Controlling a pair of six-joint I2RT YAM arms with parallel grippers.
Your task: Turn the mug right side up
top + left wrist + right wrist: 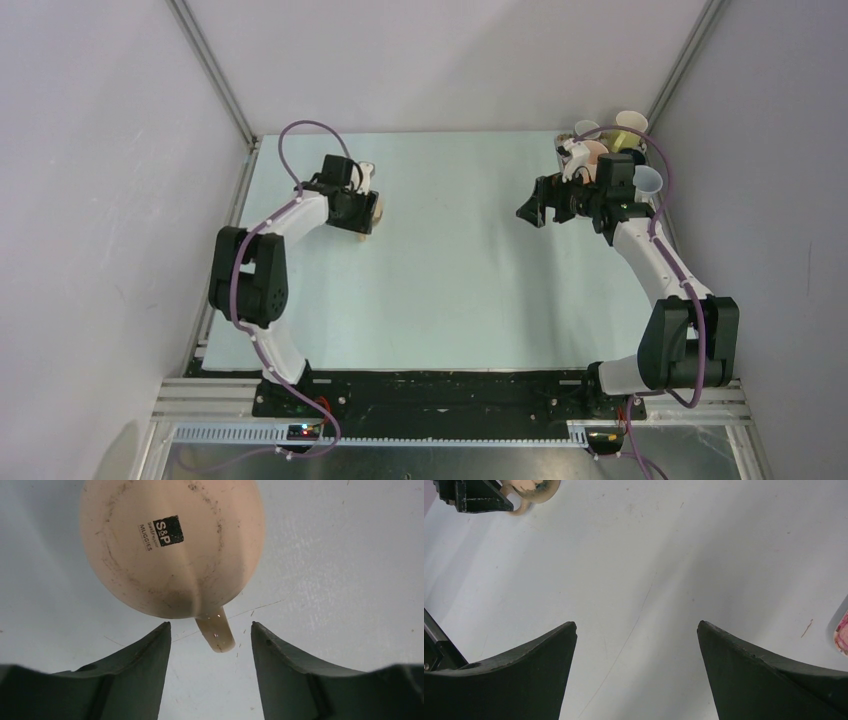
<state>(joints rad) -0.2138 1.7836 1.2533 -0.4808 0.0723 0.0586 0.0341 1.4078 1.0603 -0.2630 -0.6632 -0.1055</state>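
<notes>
A beige mug (pixel 170 545) stands upside down on the table's left back part, its scuffed base with a black printed label facing my left wrist camera. Its handle (pixel 216 632) points to the front between the fingers of my left gripper (pixel 210 625), which is open, with both fingers clear of the handle. From above, the mug (pixel 376 208) is mostly hidden under the left gripper (pixel 362 214). My right gripper (pixel 530 211) hovers open and empty over the right back part of the table; its wrist view shows the gripper (pixel 636 625) above bare table and the mug (pixel 536 487) far off.
Several cups and mugs (pixel 610 140) are clustered in the back right corner, just behind the right wrist. The corner of the patterned tray under them shows at the right edge of the right wrist view. The pale table (pixel 450 290) is walled by grey panels at the left, back and right.
</notes>
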